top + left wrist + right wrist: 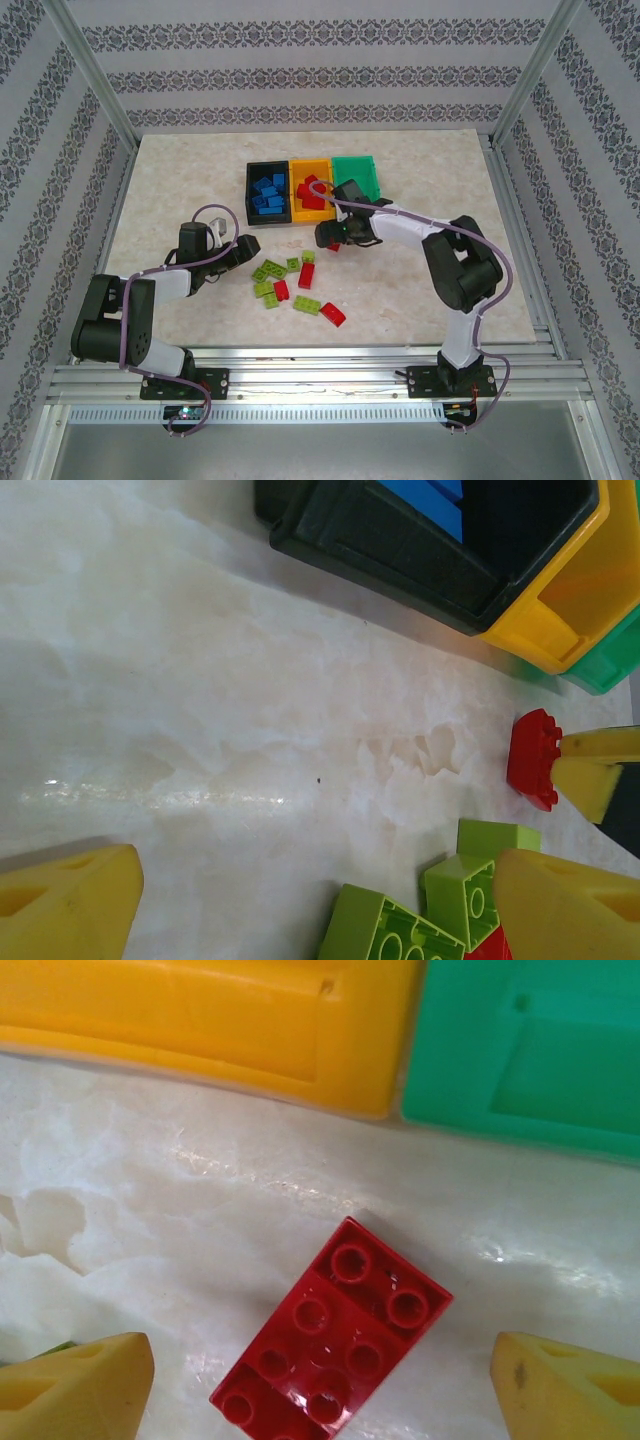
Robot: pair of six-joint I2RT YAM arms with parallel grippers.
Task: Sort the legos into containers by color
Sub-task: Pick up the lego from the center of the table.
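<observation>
Marbled tabletop is enclosed by patterned walls, and the containers are set in a joined row at its far centre, with blue legos lying in the black one. The right gripper is positioned just in front of them, jaws spread to either side of a red lego without touching it. The left gripper is held released, nothing grasped, left of the loose legos.

Marble table carries three joined bins — loose legos lie nearby.
</observation>
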